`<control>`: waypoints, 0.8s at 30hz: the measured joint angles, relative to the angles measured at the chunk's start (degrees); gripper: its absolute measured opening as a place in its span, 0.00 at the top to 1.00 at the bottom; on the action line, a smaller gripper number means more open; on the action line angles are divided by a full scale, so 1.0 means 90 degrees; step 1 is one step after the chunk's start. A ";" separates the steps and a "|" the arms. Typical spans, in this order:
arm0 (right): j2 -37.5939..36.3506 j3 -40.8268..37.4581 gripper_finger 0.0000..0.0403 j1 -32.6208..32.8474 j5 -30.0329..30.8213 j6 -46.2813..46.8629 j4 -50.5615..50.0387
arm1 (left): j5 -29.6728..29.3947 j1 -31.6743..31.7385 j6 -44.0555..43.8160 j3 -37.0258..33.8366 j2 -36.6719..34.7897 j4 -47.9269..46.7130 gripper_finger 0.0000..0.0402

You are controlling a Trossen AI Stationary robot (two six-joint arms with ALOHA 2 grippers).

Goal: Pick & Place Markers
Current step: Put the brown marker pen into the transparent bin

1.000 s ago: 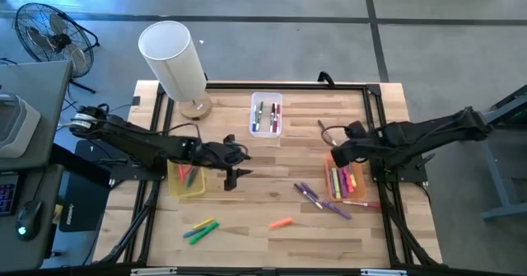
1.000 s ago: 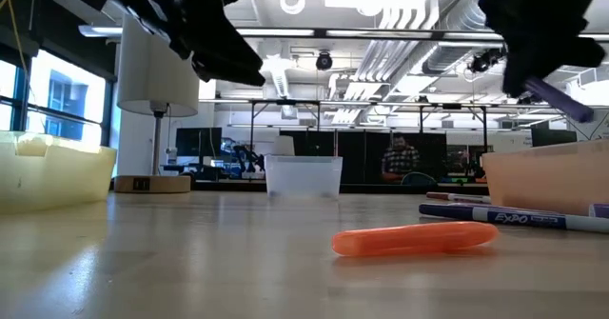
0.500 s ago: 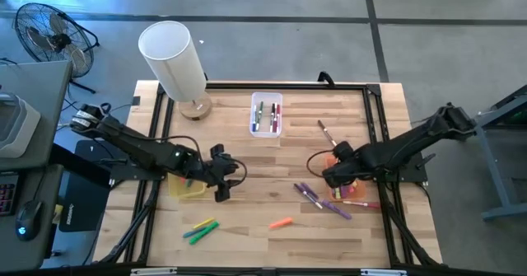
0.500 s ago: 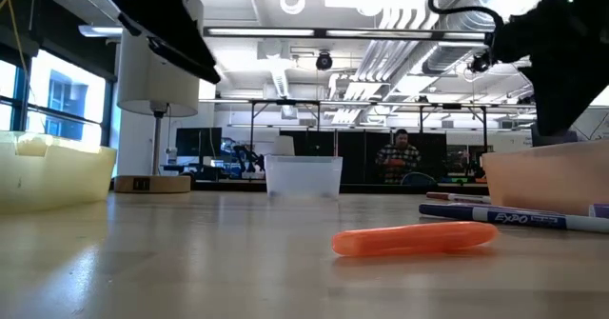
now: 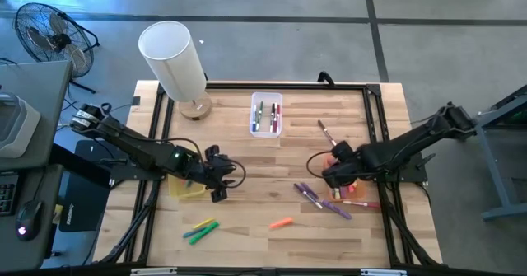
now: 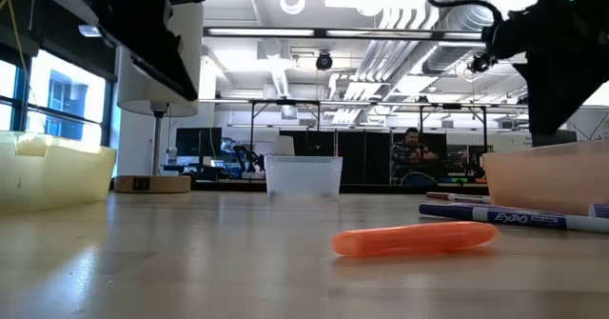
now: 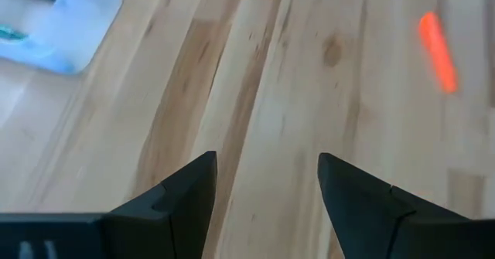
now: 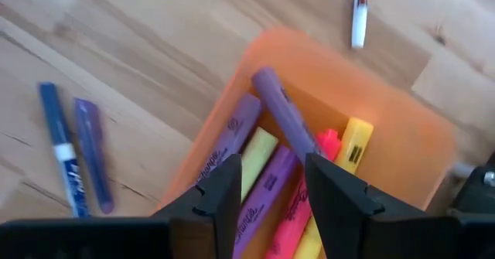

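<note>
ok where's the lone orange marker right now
In the high view the orange marker lies alone on the table's front middle, between the green and yellow markers and the purple markers.

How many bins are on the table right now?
3. A clear bin sits mid-table toward the top edge of the overhead view, a yellow bin on the left side, partly covered, and an orange bin on the right side.

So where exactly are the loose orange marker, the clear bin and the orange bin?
orange marker (image 5: 281, 222): high view, middle of its body.
clear bin (image 5: 266, 98): high view, its far rim.
orange bin (image 8: 402, 147): right wrist view, its outer wall.
</note>
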 joint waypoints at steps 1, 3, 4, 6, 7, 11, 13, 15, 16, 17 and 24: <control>-0.0104 0.0000 0.67 0.0000 0.0076 -0.0020 0.0000 | -0.0005 0.0002 0.0069 -0.0071 0.0000 0.0001 0.45; -0.0337 0.0000 0.67 0.0000 0.0299 -0.0074 0.0000 | -0.0009 0.0002 0.0203 -0.0198 0.0007 -0.0001 0.46; -0.0463 0.0000 0.67 0.0000 0.0407 -0.0103 -0.0004 | -0.0022 0.0002 0.0254 -0.0234 0.0007 0.0017 0.48; -0.0709 0.0000 0.67 -0.0010 0.0635 -0.0155 0.0017 | -0.0070 0.0002 0.0388 -0.0297 -0.0015 0.0056 0.52; -0.0833 0.0000 0.67 -0.0046 0.0736 -0.0216 0.0053 | -0.0092 0.0002 0.0477 -0.0355 -0.0072 0.0050 0.54; -0.1238 0.0000 0.67 -0.0319 0.1260 -0.0716 0.0534 | 0.0168 0.0095 0.0971 -0.0595 -0.0235 0.0261 0.68; -0.1387 0.0000 0.67 -0.0483 0.1510 -0.1257 0.1022 | 0.0343 0.0199 0.1172 -0.0744 -0.0232 0.0488 0.79; -0.1468 0.0000 0.67 -0.0688 0.1651 -0.2060 0.1749 | 0.0430 0.0308 0.1466 -0.0870 -0.0233 0.0824 0.91; -0.1478 0.0000 0.67 -0.0816 0.1689 -0.2477 0.2176 | 0.0442 0.0375 0.1610 -0.0924 -0.0233 0.0958 0.95; -0.1479 0.0000 0.67 -0.0951 0.1665 -0.2853 0.2599 | 0.0456 0.0439 0.1709 -0.0977 -0.0233 0.1061 0.97; -0.0694 0.0595 0.67 -0.2424 0.0818 -0.4529 0.3371 | 0.1033 0.0847 0.2140 -0.1416 -0.0233 0.2228 0.99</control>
